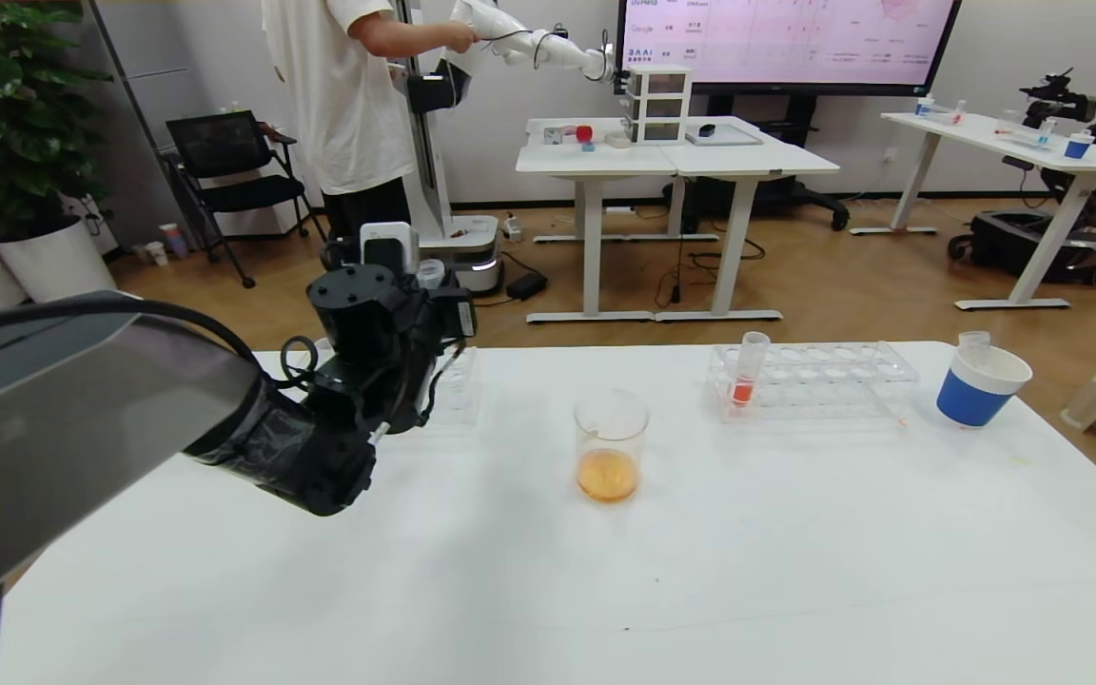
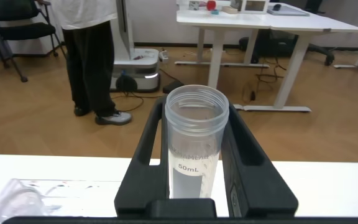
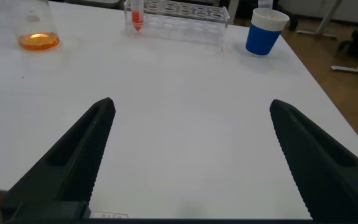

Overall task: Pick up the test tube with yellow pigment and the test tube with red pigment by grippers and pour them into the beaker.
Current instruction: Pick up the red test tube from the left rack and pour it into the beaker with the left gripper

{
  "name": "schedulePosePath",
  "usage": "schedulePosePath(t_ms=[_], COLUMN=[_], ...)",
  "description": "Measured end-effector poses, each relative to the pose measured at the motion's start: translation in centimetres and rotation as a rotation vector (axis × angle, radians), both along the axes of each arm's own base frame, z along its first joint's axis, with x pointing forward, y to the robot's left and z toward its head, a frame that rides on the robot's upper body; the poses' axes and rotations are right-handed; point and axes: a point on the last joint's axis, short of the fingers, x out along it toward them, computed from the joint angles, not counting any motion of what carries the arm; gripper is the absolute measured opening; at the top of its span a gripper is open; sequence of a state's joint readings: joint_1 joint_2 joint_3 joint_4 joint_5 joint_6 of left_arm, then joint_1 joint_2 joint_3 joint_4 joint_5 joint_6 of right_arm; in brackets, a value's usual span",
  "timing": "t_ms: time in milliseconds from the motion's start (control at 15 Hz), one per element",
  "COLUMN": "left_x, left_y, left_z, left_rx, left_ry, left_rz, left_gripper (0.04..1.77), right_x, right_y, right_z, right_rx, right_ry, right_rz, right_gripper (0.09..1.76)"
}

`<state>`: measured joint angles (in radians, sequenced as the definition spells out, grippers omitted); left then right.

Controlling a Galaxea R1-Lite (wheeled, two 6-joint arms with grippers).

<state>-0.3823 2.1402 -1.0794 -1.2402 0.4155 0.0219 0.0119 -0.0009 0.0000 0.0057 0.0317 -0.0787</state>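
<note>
My left gripper is shut on a clear 50 mL test tube and holds it upright over the table's back left. In the left wrist view the tube stands between the black fingers and no yellow liquid shows in it. The beaker stands mid-table with orange liquid in its bottom; it also shows in the right wrist view. A test tube with red liquid stands in the clear rack. My right gripper is open and empty above the bare table, out of the head view.
A second clear rack lies on the table just behind the left gripper. A blue-and-white paper cup with a clear tube in it stands at the back right. A person and other tables are in the room behind.
</note>
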Motion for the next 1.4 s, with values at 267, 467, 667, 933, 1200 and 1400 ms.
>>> schedulePosePath(t_ms=[267,467,667,933,1200,1400], left_x=[0.3,-0.2,-1.1,-1.5,-0.8,-0.2], left_y=[8.3,15.0,21.0,25.5,26.0,25.9], left_z=[2.2,3.6,4.0,3.0,1.3,-0.3], left_rx=[0.02,0.02,0.007,0.007,-0.033,-0.046], left_ry=[-0.009,-0.021,-0.027,-0.002,0.03,0.065], left_rz=[0.079,0.174,0.256,0.33,0.334,0.33], left_gripper=[0.49,0.5,0.5,0.5,0.5,0.5], right_x=[0.0,0.0,0.0,0.0,0.0,0.0], right_y=[0.0,0.0,0.0,0.0,0.0,0.0], right_z=[0.0,0.0,0.0,0.0,0.0,0.0], right_rx=[0.0,0.0,0.0,0.0,0.0,0.0], right_ry=[0.0,0.0,0.0,0.0,0.0,0.0], right_rz=[0.0,0.0,0.0,0.0,0.0,0.0], right_gripper=[1.74,1.74,1.74,1.74,1.74,1.74])
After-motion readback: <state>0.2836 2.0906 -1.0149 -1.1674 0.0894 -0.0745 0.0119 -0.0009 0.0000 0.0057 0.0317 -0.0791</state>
